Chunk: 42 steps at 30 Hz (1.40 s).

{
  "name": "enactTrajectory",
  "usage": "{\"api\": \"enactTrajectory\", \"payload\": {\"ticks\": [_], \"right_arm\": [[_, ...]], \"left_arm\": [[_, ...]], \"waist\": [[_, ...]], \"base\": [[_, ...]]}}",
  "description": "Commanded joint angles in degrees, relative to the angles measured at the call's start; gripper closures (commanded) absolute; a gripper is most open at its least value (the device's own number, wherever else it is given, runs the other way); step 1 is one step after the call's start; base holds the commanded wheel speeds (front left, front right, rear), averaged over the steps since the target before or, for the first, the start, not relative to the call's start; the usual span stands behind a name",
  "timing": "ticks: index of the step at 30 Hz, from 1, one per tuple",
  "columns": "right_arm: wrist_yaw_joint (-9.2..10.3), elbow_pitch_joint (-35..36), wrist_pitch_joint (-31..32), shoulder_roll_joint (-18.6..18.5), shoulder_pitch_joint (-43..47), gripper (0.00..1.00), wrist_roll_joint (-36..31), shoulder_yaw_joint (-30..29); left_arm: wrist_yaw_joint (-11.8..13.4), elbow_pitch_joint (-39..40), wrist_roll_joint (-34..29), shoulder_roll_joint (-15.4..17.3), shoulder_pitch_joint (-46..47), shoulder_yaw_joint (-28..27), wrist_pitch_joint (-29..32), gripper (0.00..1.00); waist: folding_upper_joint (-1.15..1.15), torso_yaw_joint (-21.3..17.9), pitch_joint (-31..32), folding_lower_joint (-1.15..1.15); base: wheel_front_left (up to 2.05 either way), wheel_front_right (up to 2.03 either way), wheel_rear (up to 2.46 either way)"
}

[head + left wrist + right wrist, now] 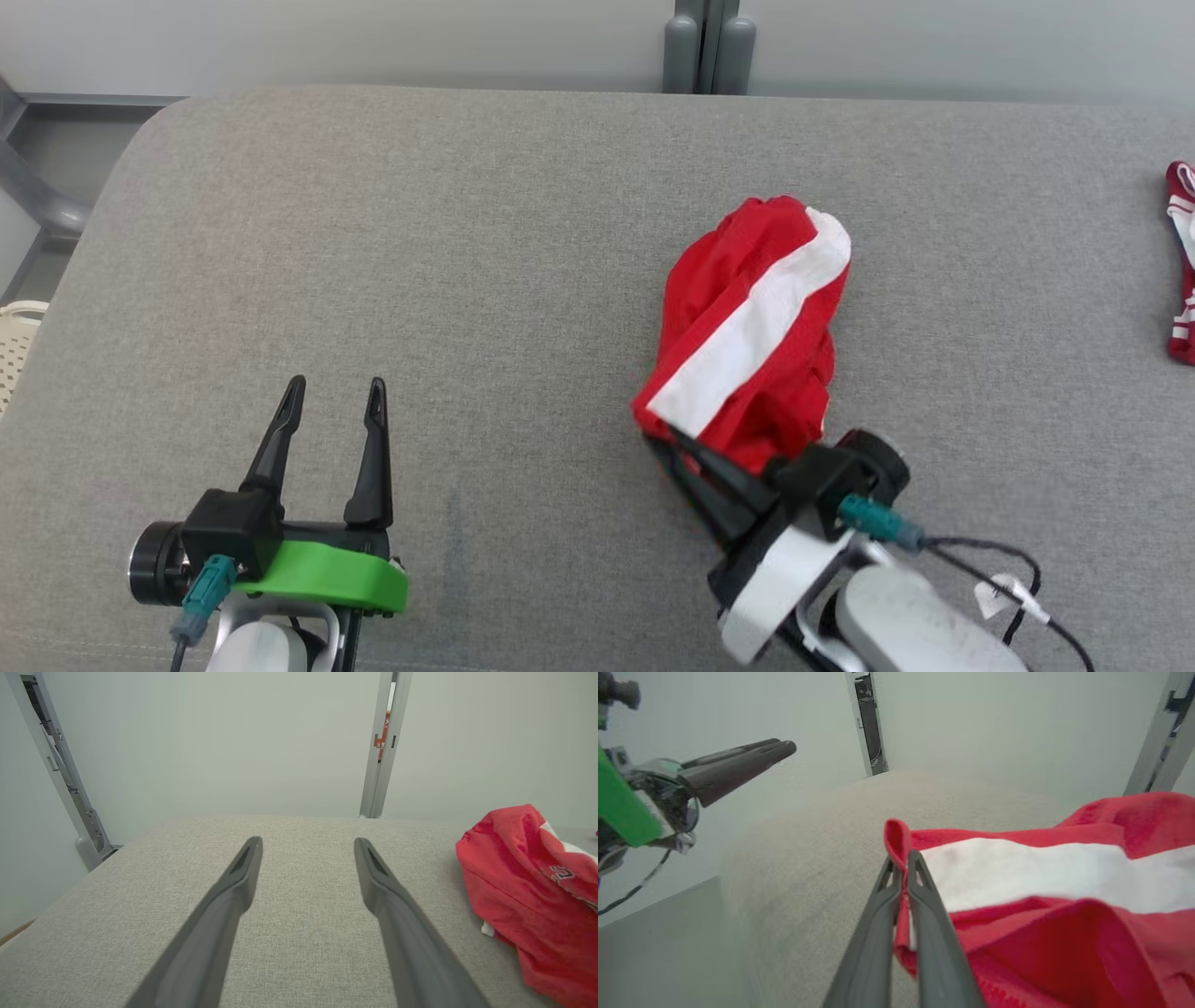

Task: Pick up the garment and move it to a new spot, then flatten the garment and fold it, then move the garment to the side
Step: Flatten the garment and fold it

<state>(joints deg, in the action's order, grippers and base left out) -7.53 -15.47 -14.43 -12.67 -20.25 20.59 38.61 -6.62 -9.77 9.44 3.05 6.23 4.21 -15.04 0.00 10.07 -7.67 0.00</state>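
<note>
We have the right claw (902, 861) pinched shut on a folded red edge of the garment (747, 317). The rest of the red cloth with its white stripe lies bunched ahead of and to the right of the fingertips on the grey surface (467, 233). The left claw (336, 385) hangs wide apart and holds nothing, well off to the left of the bundle.

We judge this to be the flattening. We should pull the edge out toward the near left, then lay it down and let go, while the left claw stays idle.

A pale perforated basket (14, 345) peeks in left of the left claw; we cannot see what is in it.
</note>
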Motion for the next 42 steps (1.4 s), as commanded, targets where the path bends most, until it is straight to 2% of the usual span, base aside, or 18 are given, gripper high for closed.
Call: {"api": "enactTrajectory", "payload": {"ticks": [1,9,11,12,17,24,30,36,42], "right_arm": [[0.1,0.66,0.34,0.23,1.7,1.0,0.53,1.81],[0.08,-1.01,0.22,4.32,5.99,1.0,3.9,9.11],[0.09,-2.15,0.11,5.07,5.43,0.41,4.2,10.76],[0.09,-2.6,-0.01,5.47,4.89,0.0,4.26,11.15],[0.09,-2.3,-0.52,4.13,2.62,0.0,4.55,7.49],[0.08,-0.6,-0.8,-1.39,-0.82,0.0,2.74,-5.31],[0.08,-3.41,1.65,-5.1,-5.66,0.0,1.09,-12.37],[0.09,-9.59,4.07,-6.52,-10.22,0.0,0.08,-14.84],[0.09,-17.79,5.29,-7.25,-14.14,0.0,0.61,-13.3]], "left_arm": [[-0.24,0.01,-0.5,0.07,-0.57,-0.16,-0.17,0.0],[-0.33,-0.23,-0.6,-0.02,-0.02,-0.15,-0.17,0.0],[-0.29,-0.4,-0.62,-0.04,0.03,-0.04,-0.17,0.0],[-0.27,-0.49,-0.62,-0.04,-0.03,0.0,-0.17,0.0],[0.02,-0.44,-0.58,-0.07,-0.78,-0.23,-0.17,0.0],[0.16,-0.31,-0.33,-0.11,-1.26,-0.15,-0.17,0.0],[0.21,-0.15,0.11,-0.12,-0.57,0.66,-0.17,0.0],[0.74,0.07,0.84,-0.12,0.44,1.81,-0.17,0.0],[1.6,0.5,1.78,-0.12,1.76,3.57,-0.17,0.0]], "waist": [[0.0,-0.05,0.01,0.0],[0.0,0.25,0.14,0.0],[0.0,0.33,0.31,0.0],[0.0,0.37,0.49,0.0],[0.0,0.24,1.08,0.0],[0.0,0.27,1.6,0.0],[0.0,1.23,0.8,0.0],[0.0,2.85,-0.97,0.0],[0.0,4.73,-3.45,0.0]], "base": [[0.0,0.0,0.0],[0.0,0.0,0.0],[0.0,0.0,0.0],[0.0,0.0,0.0],[0.0,0.0,0.0],[0.0,0.0,0.0],[0.0,0.0,0.0],[0.0,0.0,0.0],[0.0,0.0,0.0]]}}
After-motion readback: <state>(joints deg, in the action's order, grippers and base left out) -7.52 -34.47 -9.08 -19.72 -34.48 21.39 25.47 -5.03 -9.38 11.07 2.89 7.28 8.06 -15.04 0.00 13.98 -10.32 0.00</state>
